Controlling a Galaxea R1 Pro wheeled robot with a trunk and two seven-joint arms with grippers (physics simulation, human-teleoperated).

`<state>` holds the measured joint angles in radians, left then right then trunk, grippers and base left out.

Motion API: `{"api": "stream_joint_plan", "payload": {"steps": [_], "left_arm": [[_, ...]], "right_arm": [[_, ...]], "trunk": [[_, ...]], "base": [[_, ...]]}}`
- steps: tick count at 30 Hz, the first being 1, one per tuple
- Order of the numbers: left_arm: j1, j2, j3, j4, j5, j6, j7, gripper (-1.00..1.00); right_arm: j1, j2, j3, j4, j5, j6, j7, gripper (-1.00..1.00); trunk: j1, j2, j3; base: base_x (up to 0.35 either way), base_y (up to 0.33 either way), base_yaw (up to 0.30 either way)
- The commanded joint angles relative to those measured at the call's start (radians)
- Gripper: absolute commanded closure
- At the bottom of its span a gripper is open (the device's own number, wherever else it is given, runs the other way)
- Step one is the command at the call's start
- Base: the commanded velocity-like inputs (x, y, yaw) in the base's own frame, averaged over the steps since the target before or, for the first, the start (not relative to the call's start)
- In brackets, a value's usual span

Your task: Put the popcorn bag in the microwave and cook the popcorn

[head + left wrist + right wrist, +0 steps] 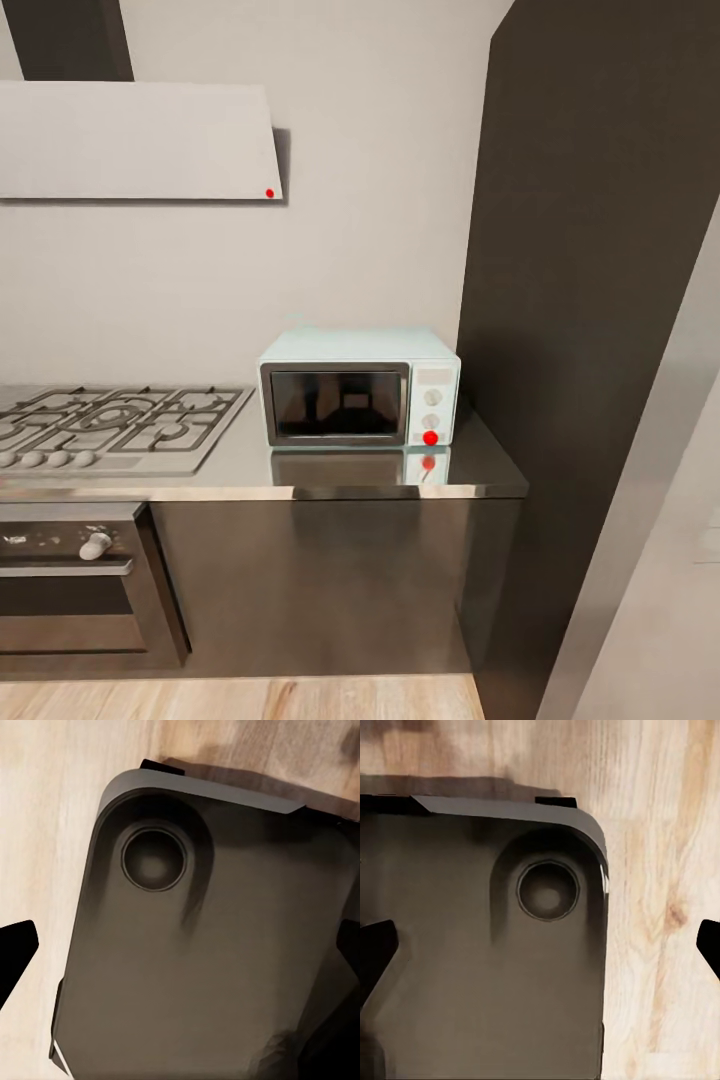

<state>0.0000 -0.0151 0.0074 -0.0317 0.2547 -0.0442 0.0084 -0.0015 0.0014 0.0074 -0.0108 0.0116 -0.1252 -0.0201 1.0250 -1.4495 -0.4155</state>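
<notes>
microwave shut on countertop beside gas hob; both grippers' fingers spread apart.

1. The microwave is a small pale mint-blue box with a dark glass door in a grey frame. The door is shut. To the door's right, a white panel carries two pale knobs with a round red light below them.
2. It stands upright on the surface, close to the back wall, beside a tall dark cabinet on its right.
3. The surface is a glossy grey slab with a thin metallic front edge; it mirrors the microwave's front and red light.
4. Through the dark glass, the contents cannot be made out.
</notes>
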Motion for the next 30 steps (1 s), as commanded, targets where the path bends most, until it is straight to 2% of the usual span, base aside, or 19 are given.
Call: {"api": "stream_joint_plan", "payload": {"steps": [1,3,4,6,8,9,10,11,12,15,17,20,24,28,30], "left_arm": [[0.000,0.000,0.000,-0.001,0.004,-0.003,0.001,-1.00],[0.000,0.000,0.000,-0.001,0.004,-0.002,0.001,-1.00],[0.000,0.000,0.000,-0.001,0.004,-0.002,0.001,-1.00],[0.000,0.000,0.000,-0.001,0.004,-0.002,0.001,-1.00],[0.000,0.000,0.000,-0.001,0.004,-0.002,0.001,-1.00],[0.000,0.000,0.000,-0.001,0.004,-0.002,0.001,-1.00],[0.000,0.000,0.000,-0.001,0.004,-0.002,0.002,-1.00],[0.000,0.000,0.000,-0.001,0.004,-0.002,0.002,-1.00],[0.000,0.000,0.000,-0.001,0.004,-0.002,0.001,-1.00],[0.000,0.000,0.000,-0.001,0.004,-0.002,0.001,-1.00],[0.000,0.000,0.000,-0.001,0.004,-0.002,0.002,-1.00],[0.000,0.000,0.000,-0.001,0.004,-0.002,0.002,-1.00],[0.000,0.000,0.000,-0.001,0.004,-0.002,0.001,-1.00],[0.000,0.000,0.000,-0.001,0.004,-0.002,0.001,-1.00],[0.000,0.000,0.000,-0.001,0.004,-0.002,0.001,-1.00]], "right_arm": [[0.000,0.002,0.000,-0.027,0.002,-0.001,0.001,-1.00],[0.000,0.015,0.011,-0.162,0.003,0.011,0.006,-1.00],[0.000,0.018,0.031,-0.207,0.003,0.028,0.006,-1.00],[0.000,0.022,0.090,-0.348,0.003,0.112,0.007,-1.00],[0.000,0.023,0.125,-0.590,0.000,0.279,0.008,-1.00],[0.000,0.022,0.130,-0.676,-0.001,0.347,0.008,-1.00],[0.000,0.022,0.133,-0.805,-0.004,0.447,0.008,-1.00],[0.000,0.022,0.135,-0.890,-0.007,0.508,0.009,-1.00],[0.000,0.022,0.136,-1.015,-0.010,0.591,0.009,-1.00],[-0.009,0.023,0.137,-1.247,-0.015,0.756,0.010,-1.00],[-0.041,0.026,0.137,-1.340,-0.018,0.831,0.010,-1.00],[-0.143,0.049,0.136,-1.436,-0.024,0.954,0.009,-1.00],[-0.342,0.087,0.130,-1.471,-0.032,1.100,0.007,-1.00],[-0.517,0.111,0.128,-1.476,-0.033,1.168,0.005,-1.00],[-0.582,0.131,0.127,-1.477,-0.032,1.172,-0.001,-1.00]], "trunk": [[0.000,0.000,-0.001],[0.000,0.000,-0.001],[0.000,0.000,-0.001],[0.000,0.000,-0.001],[0.000,0.000,-0.001],[0.000,0.000,-0.001],[0.000,0.000,-0.001],[0.000,0.000,-0.001],[0.000,0.000,-0.001],[0.000,0.000,-0.001],[0.000,0.000,-0.001],[0.000,0.000,-0.001],[0.000,0.000,-0.001],[0.000,0.000,-0.001],[0.000,0.000,-0.001]], "base": [[0.000,0.000,0.000],[0.000,0.000,0.000],[0.000,0.000,0.000],[0.000,0.000,0.000],[0.000,0.000,0.000],[0.000,0.000,0.000],[0.000,0.000,0.000],[0.000,0.000,0.000],[0.000,0.000,0.000],[0.000,0.000,0.000],[0.000,0.000,0.000],[0.000,0.000,0.000],[0.000,0.000,0.000],[0.000,0.000,0.000],[0.000,0.000,0.000]]}}
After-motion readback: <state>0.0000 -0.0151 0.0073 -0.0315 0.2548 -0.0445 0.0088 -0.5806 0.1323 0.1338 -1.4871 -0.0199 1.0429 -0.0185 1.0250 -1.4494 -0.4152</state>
